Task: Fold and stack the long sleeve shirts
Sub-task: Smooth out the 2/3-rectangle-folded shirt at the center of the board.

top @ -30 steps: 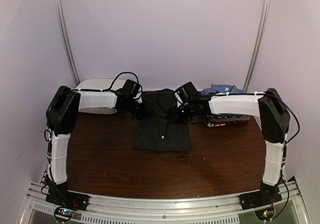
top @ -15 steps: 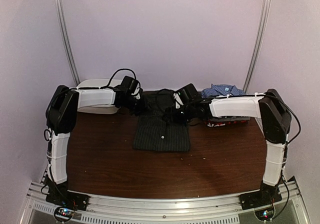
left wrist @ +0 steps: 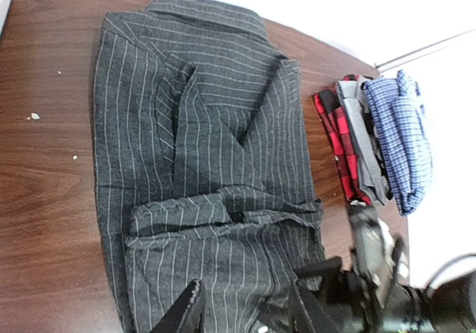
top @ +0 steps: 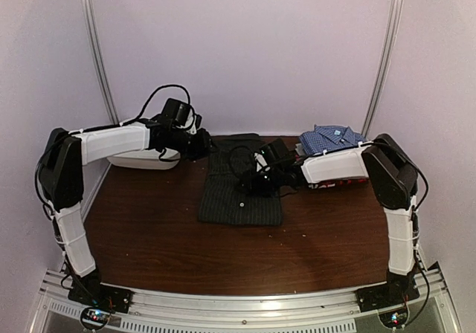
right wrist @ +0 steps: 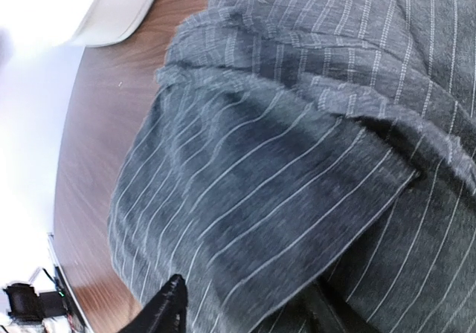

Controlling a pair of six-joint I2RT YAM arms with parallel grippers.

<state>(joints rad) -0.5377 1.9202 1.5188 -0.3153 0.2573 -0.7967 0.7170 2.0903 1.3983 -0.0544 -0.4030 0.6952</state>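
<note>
Brown table (top: 149, 236), pinstriped shirt (top: 238, 199), shirt stack (top: 331, 136), tub (top: 141, 160)

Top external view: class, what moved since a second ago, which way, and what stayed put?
The left arm's elbow swung outward and the left gripper drew back from the black pinstriped shirt toward the far edge. The right gripper came nearer and lower, over the shirt's middle. Both stand open. The shirt's near half, the folded stack and the white tub stayed put.

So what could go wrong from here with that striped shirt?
The right pincer sits low over the black pinstriped cloth shirt; closing there might catch several layers and pull the fold apart. Its arm also lies close beside the stack of folded checked and grey shirts, so a swing could topple it.
</note>
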